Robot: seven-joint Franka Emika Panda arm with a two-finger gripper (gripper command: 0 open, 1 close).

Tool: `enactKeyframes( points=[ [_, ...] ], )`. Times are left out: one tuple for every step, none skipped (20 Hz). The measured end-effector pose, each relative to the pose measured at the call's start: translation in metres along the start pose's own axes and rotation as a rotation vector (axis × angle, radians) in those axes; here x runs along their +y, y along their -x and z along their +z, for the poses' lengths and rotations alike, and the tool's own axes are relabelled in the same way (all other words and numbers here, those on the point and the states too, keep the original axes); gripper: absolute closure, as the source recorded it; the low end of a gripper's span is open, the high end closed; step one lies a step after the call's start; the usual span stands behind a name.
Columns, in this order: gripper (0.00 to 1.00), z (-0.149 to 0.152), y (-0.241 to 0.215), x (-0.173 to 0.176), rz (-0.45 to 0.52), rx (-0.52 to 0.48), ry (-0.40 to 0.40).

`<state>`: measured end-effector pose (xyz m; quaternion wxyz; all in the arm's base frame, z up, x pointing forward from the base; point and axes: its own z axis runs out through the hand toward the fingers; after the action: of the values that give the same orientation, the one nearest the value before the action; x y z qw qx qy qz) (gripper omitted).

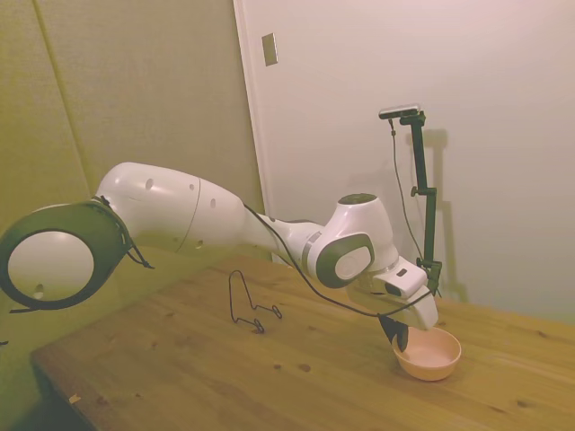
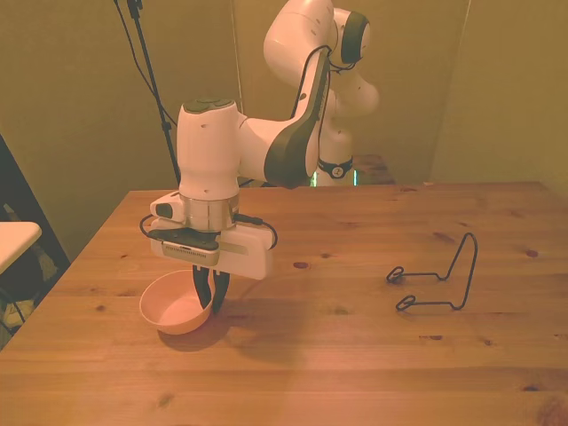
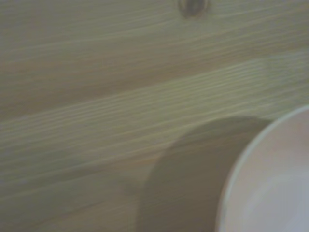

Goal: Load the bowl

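1. The arm (image 2: 266, 151) is reaching low, its gripper (image 2: 209, 297) pointing down.
2. The gripper is pinching the rim of the bowl (image 2: 173, 306).
3. The bowl is sitting on the surface (image 2: 355, 355) at the front view's left, well apart from the wire stand (image 2: 439, 280).

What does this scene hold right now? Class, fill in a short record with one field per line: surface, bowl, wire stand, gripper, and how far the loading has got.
surface: wooden table
bowl: pale pink bowl, upright on the table, at the front view's left
wire stand: thin black wire stand, at the front view's right, apart from the bowl
gripper: gripper low at the bowl's rim, fingers straddling it; grip not certain
loading: bowl not yet in the stand
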<state>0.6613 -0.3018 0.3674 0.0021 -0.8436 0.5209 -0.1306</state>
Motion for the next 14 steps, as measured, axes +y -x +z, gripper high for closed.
enactKeyframes(
  points=[
    [1.00, -0.003, -0.002, 0.001, 0.006, -0.013, -0.005],
    [1.00, -0.006, -0.005, 0.003, 0.010, -0.033, -0.009],
    [1.00, -0.010, -0.008, 0.004, 0.013, -0.052, -0.012],
    [1.00, -0.015, -0.010, 0.005, 0.016, -0.074, -0.017],
    [1.00, -0.019, -0.010, 0.005, 0.019, -0.096, -0.024],
    [1.00, -0.024, -0.010, 0.004, 0.019, -0.118, -0.036],
    [1.00, -0.030, -0.007, 0.001, 0.017, -0.138, -0.051],
    [1.00, -0.039, -0.004, -0.003, 0.014, -0.159, -0.072],
    [1.00, -0.049, 0.001, -0.008, 0.010, -0.177, -0.095],
    [1.00, -0.062, 0.008, -0.014, 0.004, -0.197, -0.122],
    [1.00, -0.077, 0.016, -0.019, -0.003, -0.213, -0.146],
    [1.00, -0.090, 0.026, -0.024, -0.013, -0.230, -0.169],
    [1.00, -0.104, 0.037, -0.028, -0.024, -0.246, -0.188],
    [1.00, -0.117, 0.050, -0.031, -0.036, -0.265, -0.206]
  ],
)
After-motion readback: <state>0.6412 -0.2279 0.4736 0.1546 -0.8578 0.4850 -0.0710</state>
